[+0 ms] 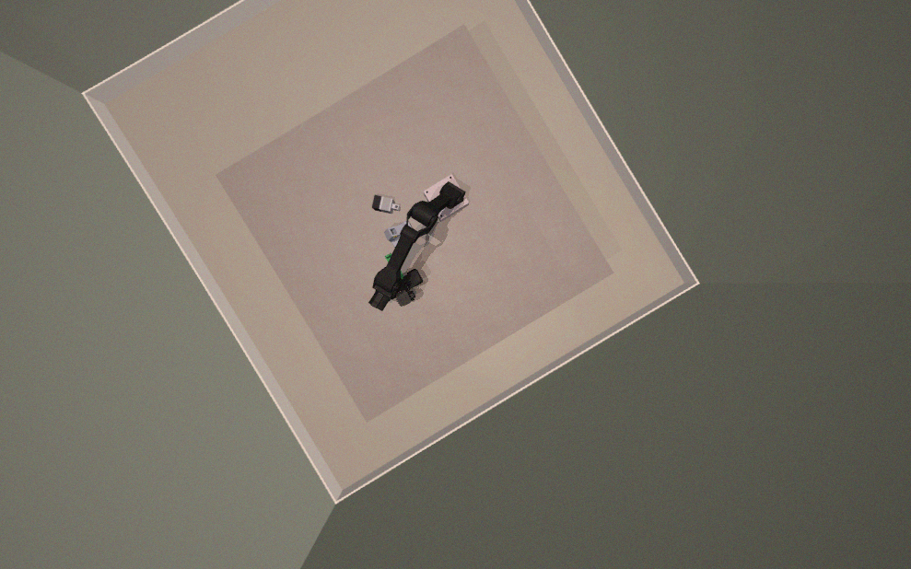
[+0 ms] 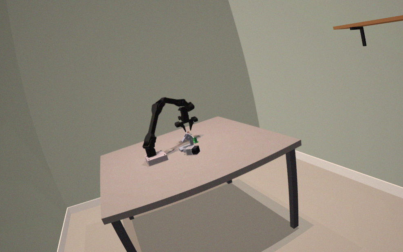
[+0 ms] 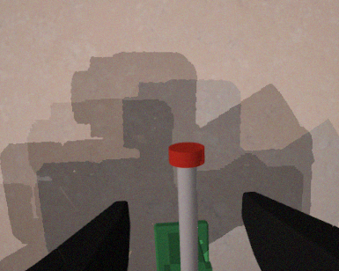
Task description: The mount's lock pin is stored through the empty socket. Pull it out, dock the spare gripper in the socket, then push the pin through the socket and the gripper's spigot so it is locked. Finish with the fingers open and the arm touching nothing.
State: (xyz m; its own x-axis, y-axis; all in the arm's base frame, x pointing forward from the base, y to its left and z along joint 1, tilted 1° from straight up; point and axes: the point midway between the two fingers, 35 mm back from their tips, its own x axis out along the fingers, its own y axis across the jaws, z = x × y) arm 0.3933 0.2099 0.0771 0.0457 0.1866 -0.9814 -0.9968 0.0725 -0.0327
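Reaching over the worktop (image 1: 303, 176) (image 2: 134, 187) (image 3: 33, 35), my black arm (image 1: 405, 250) (image 2: 153, 125) points its claw (image 1: 407, 288) (image 2: 188, 130) (image 3: 185, 200) down near the green block (image 1: 389, 257) (image 2: 195, 140) (image 3: 160, 246). The claw stands about half open, gripping nothing. The spare gripper (image 1: 385, 203) (image 2: 192, 150) lies undocked, apart from the block; the grey mount (image 1: 393, 232) (image 2: 191, 141) sits between them. The red-capped pin (image 2: 190, 134) (image 3: 187, 198) rises by the block, between my parted fingers; I cannot tell what its lower end rests in.

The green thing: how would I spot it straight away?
Find the table, then the black arm bending over it. Below the arm's tip sits a small green piece; its grey and black neighbours lack that colour.
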